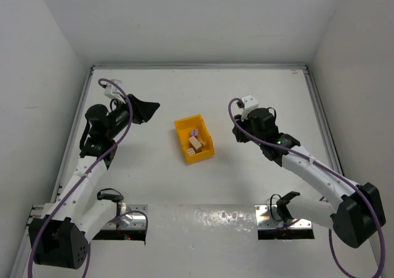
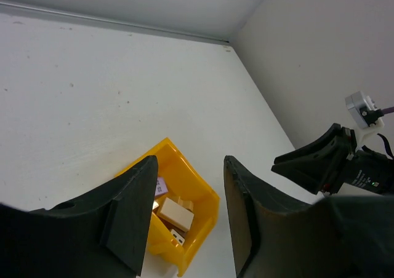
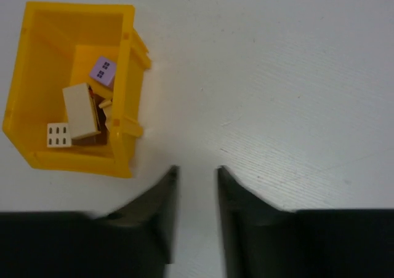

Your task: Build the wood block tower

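The wood blocks lie loose inside a small yellow bin (image 1: 209, 147) in the middle of the table. In the right wrist view I see a light tan oblong block (image 3: 80, 110), a dark brown block (image 3: 97, 135) under it, a purple cube (image 3: 103, 72) and a white dotted cube (image 3: 58, 135). The tan block also shows in the left wrist view (image 2: 175, 213). No block stands stacked on the table. My left gripper (image 1: 151, 111) (image 2: 189, 167) is open and empty, raised to the left of the bin. My right gripper (image 1: 238, 132) (image 3: 197, 173) is open and empty, to the right of the bin.
White walls close the table at the back and on both sides, with a metal rail (image 1: 197, 67) along the far edge. The right arm's gripper (image 2: 326, 164) shows in the left wrist view, beyond the bin (image 2: 197, 195). Bare white tabletop (image 3: 289, 87) surrounds the bin (image 3: 126, 56).
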`<action>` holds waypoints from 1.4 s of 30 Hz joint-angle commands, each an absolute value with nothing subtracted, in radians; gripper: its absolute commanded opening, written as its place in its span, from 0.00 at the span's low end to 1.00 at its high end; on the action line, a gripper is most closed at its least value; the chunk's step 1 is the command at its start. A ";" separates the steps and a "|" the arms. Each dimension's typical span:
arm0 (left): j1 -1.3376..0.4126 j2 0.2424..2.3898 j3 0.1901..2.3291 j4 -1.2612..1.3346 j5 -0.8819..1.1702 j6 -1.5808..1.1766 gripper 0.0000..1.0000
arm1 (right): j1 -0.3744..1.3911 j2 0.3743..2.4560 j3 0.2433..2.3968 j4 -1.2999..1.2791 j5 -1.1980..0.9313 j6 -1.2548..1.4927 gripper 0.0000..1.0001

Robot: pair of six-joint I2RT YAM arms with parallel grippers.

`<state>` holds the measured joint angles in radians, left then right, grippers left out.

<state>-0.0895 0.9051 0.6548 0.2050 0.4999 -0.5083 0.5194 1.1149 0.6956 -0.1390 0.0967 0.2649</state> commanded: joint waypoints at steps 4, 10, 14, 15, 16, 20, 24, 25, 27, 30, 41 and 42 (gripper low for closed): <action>-0.077 0.899 0.683 0.239 0.529 -0.502 0.41 | 0.560 1.068 0.730 -0.129 0.089 0.253 0.00; -0.086 0.867 0.681 0.226 0.519 -0.509 0.12 | 0.699 1.147 0.805 -0.146 0.116 0.235 0.00; -0.141 0.815 0.721 0.091 0.392 -0.405 0.00 | 0.785 1.238 0.889 -0.155 0.170 0.230 0.00; -0.149 0.802 0.735 0.007 0.285 -0.381 0.00 | 0.798 1.282 0.902 -0.156 0.184 0.226 0.04; -0.155 0.789 0.767 -0.056 0.226 -0.358 0.00 | 0.820 1.307 0.914 -0.153 0.193 0.224 0.07; -0.201 0.710 0.787 -0.143 -0.023 -0.304 0.02 | 0.860 1.448 1.037 -0.169 0.213 0.227 0.22; -0.196 0.660 0.759 -0.114 -0.083 -0.302 0.16 | 0.905 1.578 1.138 -0.195 0.224 0.232 0.53; -0.196 0.654 0.758 -0.115 -0.089 -0.298 0.17 | 0.916 1.624 1.155 -0.195 0.221 0.232 0.57; -0.196 0.637 0.759 -0.135 -0.124 -0.290 0.19 | 0.919 1.669 1.192 -0.186 0.219 0.250 0.59; -0.201 0.624 0.762 -0.158 -0.170 -0.288 0.27 | 0.923 1.762 1.250 -0.189 0.187 0.276 0.59; -0.221 0.595 0.767 -0.167 -0.190 -0.281 0.35 | 0.953 1.956 1.324 -0.169 0.192 0.368 0.42; -0.222 0.595 0.765 -0.167 -0.189 -0.282 0.35 | 0.953 1.962 1.324 -0.167 0.210 0.370 0.40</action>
<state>-0.2108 0.6128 0.7479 -0.1783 -0.1741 -0.2928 0.9459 1.9423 1.2804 -0.1963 0.1799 0.3248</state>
